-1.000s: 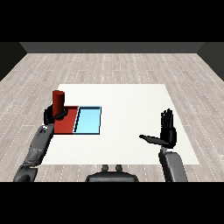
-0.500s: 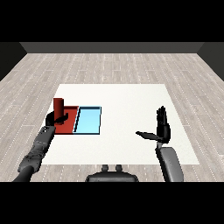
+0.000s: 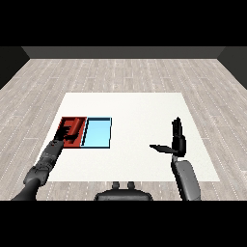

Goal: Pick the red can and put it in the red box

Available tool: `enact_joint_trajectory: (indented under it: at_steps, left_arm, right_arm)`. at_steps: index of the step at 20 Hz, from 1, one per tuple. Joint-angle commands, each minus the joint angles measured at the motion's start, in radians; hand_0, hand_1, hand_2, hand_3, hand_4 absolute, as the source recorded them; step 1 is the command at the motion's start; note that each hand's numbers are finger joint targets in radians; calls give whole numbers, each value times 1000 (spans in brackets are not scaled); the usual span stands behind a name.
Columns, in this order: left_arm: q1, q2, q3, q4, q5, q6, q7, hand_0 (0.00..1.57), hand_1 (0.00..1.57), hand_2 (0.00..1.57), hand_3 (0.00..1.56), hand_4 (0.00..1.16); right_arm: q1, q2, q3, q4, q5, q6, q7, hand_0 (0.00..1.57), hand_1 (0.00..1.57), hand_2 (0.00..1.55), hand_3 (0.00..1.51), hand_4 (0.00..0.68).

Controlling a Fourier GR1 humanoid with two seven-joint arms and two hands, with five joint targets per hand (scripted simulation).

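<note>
The red tray (image 3: 64, 121) lies at the table's left, side by side with the light blue tray (image 3: 99, 133). My left hand (image 3: 72, 130) is down inside the red tray, fingers curled round the red can (image 3: 67, 129). The can sits low against the tray's floor and is hard to tell apart from the tray's red. My right hand (image 3: 177, 143) hovers over the table's right side, far from both trays. Its fingers point straight up, its thumb sticks out to the left, and it holds nothing.
The white table (image 3: 140, 111) stands on a grey plank floor. My left forearm (image 3: 46, 161) comes in from the lower left across the table's front edge. My right forearm (image 3: 185, 178) rises from the lower right.
My left hand has lowered the red can from upright above the red tray down into it. My right hand has turned edge-on and drifted slightly left.
</note>
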Motion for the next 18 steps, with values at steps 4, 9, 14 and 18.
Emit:
enact_joint_trajectory:
  at_steps: [4, 9, 14, 18]
  left_arm:
    - [-47, 46, -23, 67, -50, 33, 46, 0, 0, 0, 0, 0]
    - [-25, 43, 124, -31, 93, 100, -95, 0, 0, 0, 0, 0]
    - [-49, -18, 281, -244, 263, 20, -401, 0, 0, 0, 0, 0]
    - [-68, -119, 336, -383, 373, -181, -509, 0, 0, 0, 0, 0]
  right_arm:
    - [9, -19, -24, -26, -35, 49, 9, 0, 0, 0, 0, 0]
    - [1, 21, -4, -59, -27, 23, 19, 0, 0, 0, 0, 0]
    - [2, 21, -5, -40, -57, 65, -18, 0, 0, 0, 0, 0]
    - [9, 39, 39, -35, -101, 135, -32, 0, 0, 0, 0, 0]
